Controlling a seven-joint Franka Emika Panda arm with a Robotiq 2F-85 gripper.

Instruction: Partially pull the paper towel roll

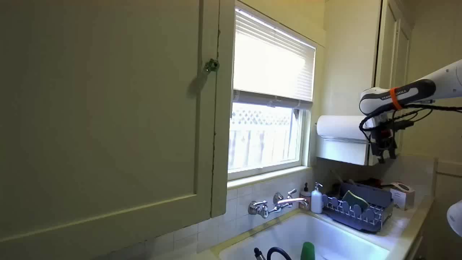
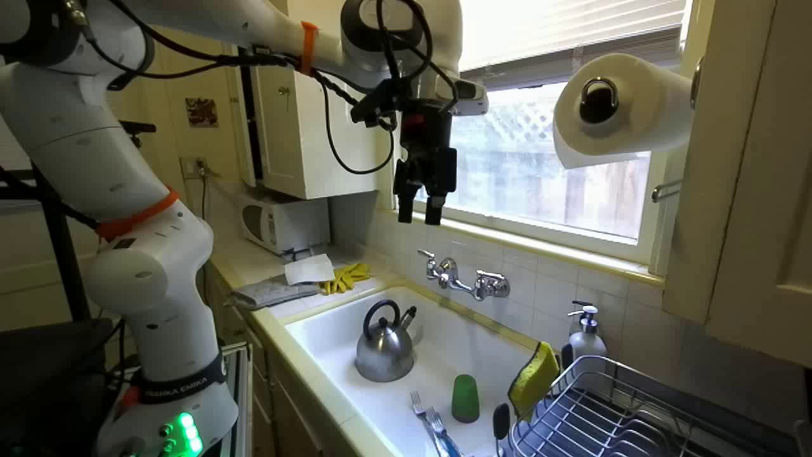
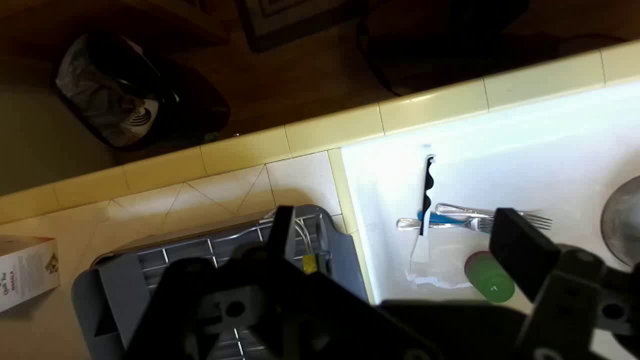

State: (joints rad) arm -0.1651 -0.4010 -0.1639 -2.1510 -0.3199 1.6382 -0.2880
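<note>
The soft white cylindrical paper towel roll [image 2: 641, 108] hangs on a metal holder [image 2: 696, 84] beside the cream painted cabinet [image 2: 736, 209], its loose edge drooping. A gap separates it from the black, angular tool [image 2: 419, 212], whose fingers [image 3: 520, 255] stand wide apart; between them the wrist view shows yellow tile edging [image 3: 346, 200] along the white sink [image 3: 385, 190].

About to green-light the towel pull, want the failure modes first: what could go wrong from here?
1. The paper towel roll shows only a short loose flap; the open gripper could miss it or squeeze the roll itself.
2. The roll sits close beside a cabinet, so the gripper may bump that while reaching in.
3. A hard pull might unwind too much, letting the flap droop toward the pale soap dispenser lower down.
</note>
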